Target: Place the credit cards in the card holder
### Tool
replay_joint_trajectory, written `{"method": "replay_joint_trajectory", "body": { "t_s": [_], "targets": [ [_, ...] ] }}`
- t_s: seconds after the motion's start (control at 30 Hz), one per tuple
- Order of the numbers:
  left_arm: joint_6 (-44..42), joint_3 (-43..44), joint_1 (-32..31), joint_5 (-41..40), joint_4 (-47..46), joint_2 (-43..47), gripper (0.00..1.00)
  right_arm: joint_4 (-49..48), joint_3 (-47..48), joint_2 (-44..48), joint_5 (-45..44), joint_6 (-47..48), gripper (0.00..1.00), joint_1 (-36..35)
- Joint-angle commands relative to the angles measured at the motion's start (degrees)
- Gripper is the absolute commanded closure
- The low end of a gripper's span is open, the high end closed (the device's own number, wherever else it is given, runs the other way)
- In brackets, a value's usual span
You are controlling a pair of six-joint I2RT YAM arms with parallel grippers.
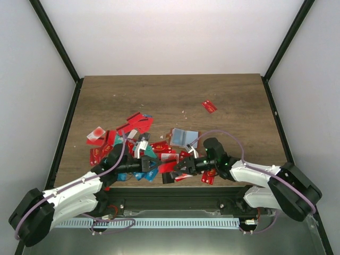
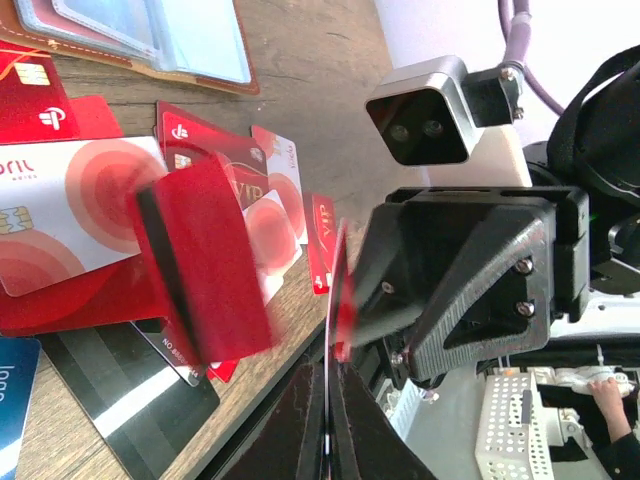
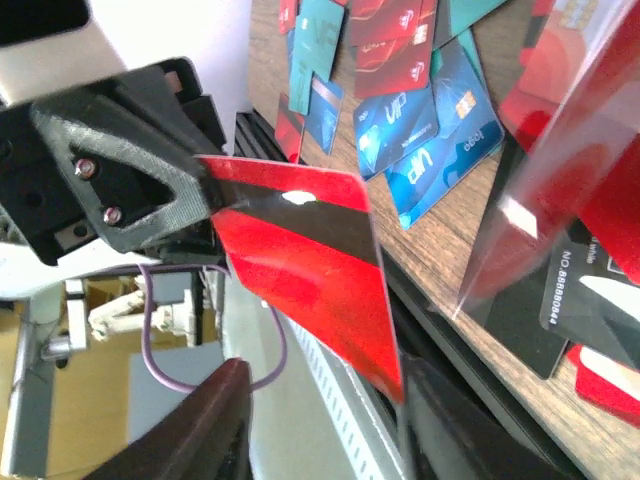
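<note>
Pinching one red card point(image 3: 300, 250), the left gripper point(image 2: 328, 385) is clenched; the right gripper point(image 3: 325, 380) stands released around its far end (handover, seemingly). The card holder point(image 1: 183, 138) lies open just above both, mid-frame.

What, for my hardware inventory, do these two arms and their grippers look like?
The left arm and right arm have white shells with black rounded joints and a thin purple cable looping alongside. The left gripper and right gripper are black, angular, with visible screws; a silver-grey camera sits on the right wrist.
</note>
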State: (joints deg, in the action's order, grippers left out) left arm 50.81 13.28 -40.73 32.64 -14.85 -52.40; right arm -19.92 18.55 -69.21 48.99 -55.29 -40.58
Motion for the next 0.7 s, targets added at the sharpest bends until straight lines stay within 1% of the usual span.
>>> {"method": "replay_joint_trajectory", "body": {
  "t_s": [0.0, 0.13, 0.23, 0.3, 0.37, 0.47, 0.53, 0.67],
  "targets": [
    [-0.82, 0.13, 0.00, -0.66, 2.18, 1.18, 0.96, 2.40, -0.33, -1.36, -0.57, 0.82, 0.50, 0.32],
    [-1.79, 1.79, -0.01, -3.74, 7.99, 4.08, 0.96, 13.20, 1.15, 0.29, -7.51, 4.92, 0.27, 0.31],
    [-1.44, 3.89, 0.01, -7.85, 11.70, 5.83, 0.96, 16.09, 1.83, 3.63, -10.39, 5.90, 0.19, 0.33],
    [2.32, 4.56, -0.06, -11.72, 11.06, 6.80, 0.96, 14.94, 1.59, 6.08, -10.42, 5.05, 0.15, 0.32],
    [7.41, 4.01, -0.13, -14.87, 7.50, 7.58, 0.96, 11.94, 0.83, 9.06, -10.37, 2.67, 0.14, 0.35],
    [14.46, 1.75, -0.17, -18.94, -0.57, 9.65, 0.96, 4.98, -1.15, 12.55, -11.49, -3.10, 0.14, 0.32],
    [16.56, 1.68, -0.15, -21.11, -4.37, 9.58, 0.96, 0.74, -2.53, 13.52, -13.31, -7.47, 0.15, 0.30],
    [18.48, 2.60, -0.15, -23.93, -9.18, 8.38, 0.96, -6.84, -4.15, 12.71, -16.87, -14.77, 0.21, 0.32]
  ]
}}
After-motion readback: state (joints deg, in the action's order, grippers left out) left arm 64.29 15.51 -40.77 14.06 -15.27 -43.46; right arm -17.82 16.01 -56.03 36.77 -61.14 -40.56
